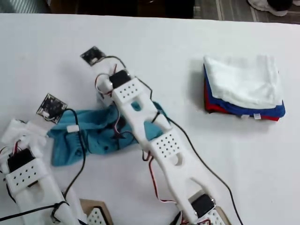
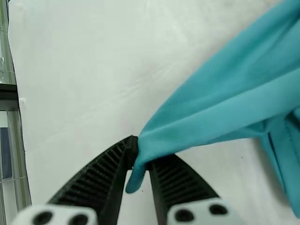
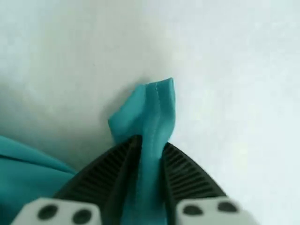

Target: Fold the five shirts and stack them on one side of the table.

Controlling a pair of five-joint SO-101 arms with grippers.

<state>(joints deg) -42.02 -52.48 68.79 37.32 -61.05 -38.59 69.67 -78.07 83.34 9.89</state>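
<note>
End effectors of both arms pinch one teal shirt (image 1: 101, 124) on the white desk (image 1: 187, 42).
The left end effector (image 2: 140, 150) has its black ribbed fingers (image 2: 98, 176) pressed together on a corner of the cloth. A small tip pokes out between them, and the fabric runs away from it in a broad, stretched band. The right end effector (image 3: 151, 142) is clamped on a narrow, stitched fold that stands up past its fingertips. From above, the shirt lies crumpled in the left half of the desk, partly under the right arm (image 1: 159, 140), with the left arm (image 1: 23, 173) at the near left corner. Well apart, toward the right side, sits a stack of folded shirts (image 1: 243, 86): white on top, blue beneath, red at the bottom.
</note>
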